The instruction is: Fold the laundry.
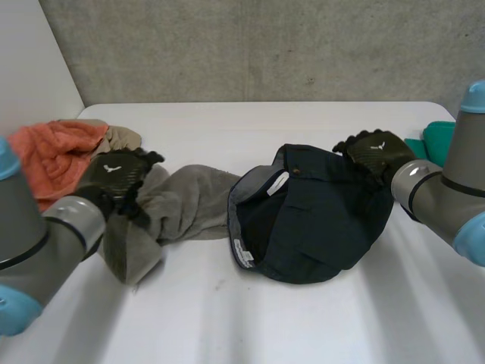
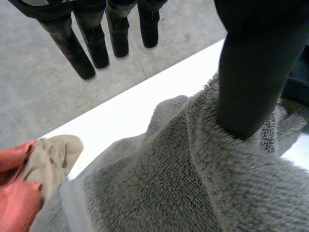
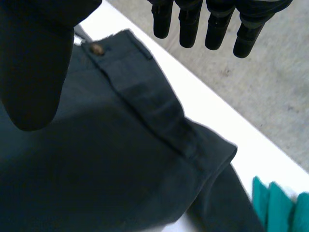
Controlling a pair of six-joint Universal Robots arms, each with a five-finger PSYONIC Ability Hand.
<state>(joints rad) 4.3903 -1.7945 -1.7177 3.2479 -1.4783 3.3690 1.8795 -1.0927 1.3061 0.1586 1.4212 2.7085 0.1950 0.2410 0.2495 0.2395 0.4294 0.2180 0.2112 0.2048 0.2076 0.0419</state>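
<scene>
White surface [image 1: 250, 121] before a grey concrete wall [image 1: 265, 45]. At its left end, an orange towel [image 1: 49, 152] in a heap, with a beige cloth [image 1: 121, 136] just beside it on the wall side. Next along, a grey towel [image 1: 189, 201], crumpled, reaching from the left arm toward the middle. Left hand [image 1: 115, 176] on that towel's left end: released, fingers [image 2: 72, 48] straight and clear of the pile, thumb tip pressed down into a fold. Grasping nothing. In the middle, touching the grey towel's right end, a dark navy garment [image 1: 318, 220], bunched, waistband turned open, pale lining and a label on show, brown button [image 3: 96, 48] at the waistband. Right hand [image 1: 377, 152] at the garment's far right corner, by the waistband: likewise released, fingers straight and spread above the cloth, thumb over the dark fabric, contact not clear. Teal cloth [image 1: 438, 136] just beyond the right hand, near the surface's right edge, apart from the garment.
</scene>
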